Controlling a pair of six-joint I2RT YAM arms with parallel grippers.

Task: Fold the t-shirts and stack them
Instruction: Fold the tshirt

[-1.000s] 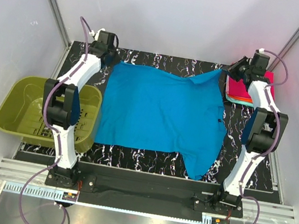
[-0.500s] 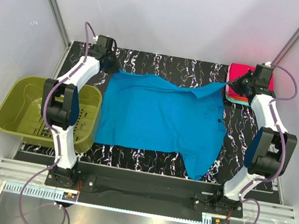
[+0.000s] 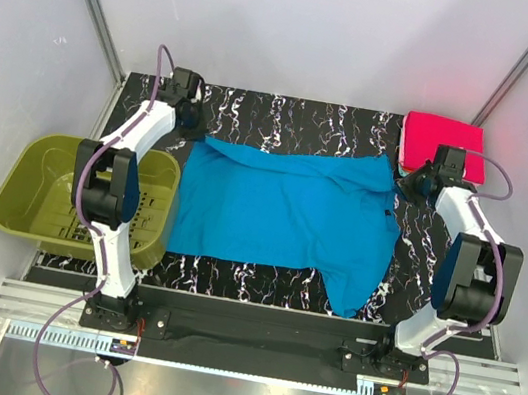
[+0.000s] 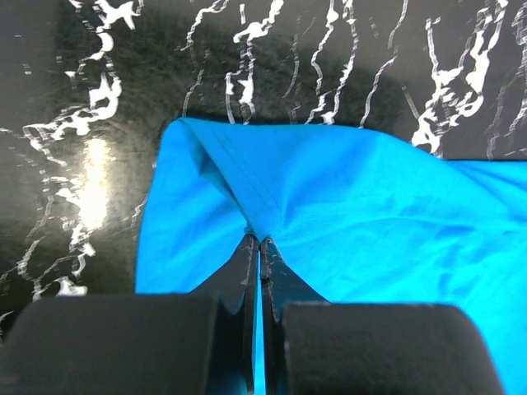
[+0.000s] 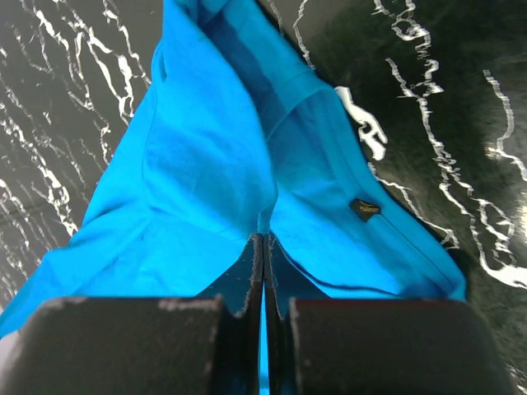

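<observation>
- Basket (image 3: 18, 182) sits at 9 o'clock.
- Left gripper (image 4: 257, 240) pinches the blue shirt (image 3: 282, 211), spread mid-table, at 11 o'clock.
- Right gripper (image 5: 263, 239) pinches it at 2 o'clock; its folding looks barely begun.
- Pink shirt (image 3: 441, 141) lies folded at 1 o'clock.

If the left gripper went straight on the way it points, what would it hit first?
The blue t-shirt: the left gripper is shut on a fold of it, with more cloth just ahead. Beyond that, probably the black marbled table, though depth is unclear.
</observation>
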